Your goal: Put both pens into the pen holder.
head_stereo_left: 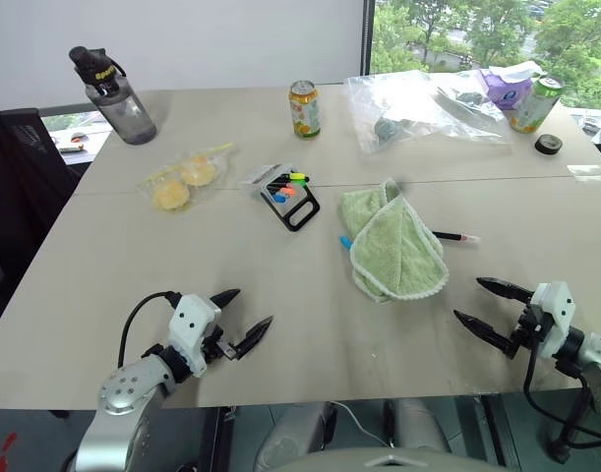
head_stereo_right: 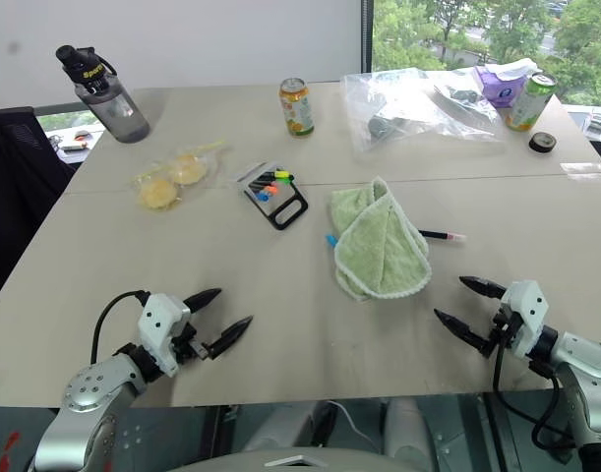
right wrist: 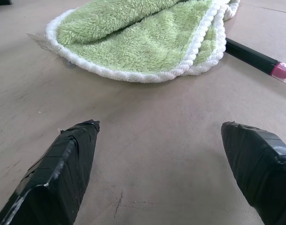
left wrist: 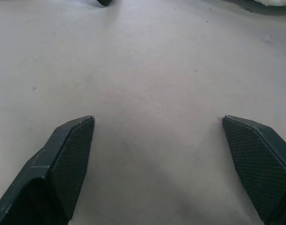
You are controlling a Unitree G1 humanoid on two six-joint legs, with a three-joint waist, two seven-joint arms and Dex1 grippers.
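The black open-frame pen holder (head_stereo_left: 298, 208) lies flat mid-table with neon marker tips showing in it. To its right a folded green towel (head_stereo_left: 393, 246) covers most of the pens. A black pen with a pink cap (head_stereo_left: 455, 237) (right wrist: 255, 58) sticks out from the towel's right edge. A light blue pen end (head_stereo_left: 345, 241) pokes out at its left edge. My left gripper (head_stereo_left: 251, 308) (left wrist: 159, 122) hovers open over bare table at the near left. My right gripper (head_stereo_left: 469, 300) (right wrist: 159, 124) is open at the near right, just short of the towel, with nothing between its fingers.
A grey water bottle (head_stereo_left: 118, 98) stands far left and a drink can (head_stereo_left: 304, 108) far centre. A bag of buns (head_stereo_left: 187, 177) lies left of the holder. A clear plastic bag (head_stereo_left: 418, 108), a green can (head_stereo_left: 534, 103) and a tape roll (head_stereo_left: 548, 145) sit far right.
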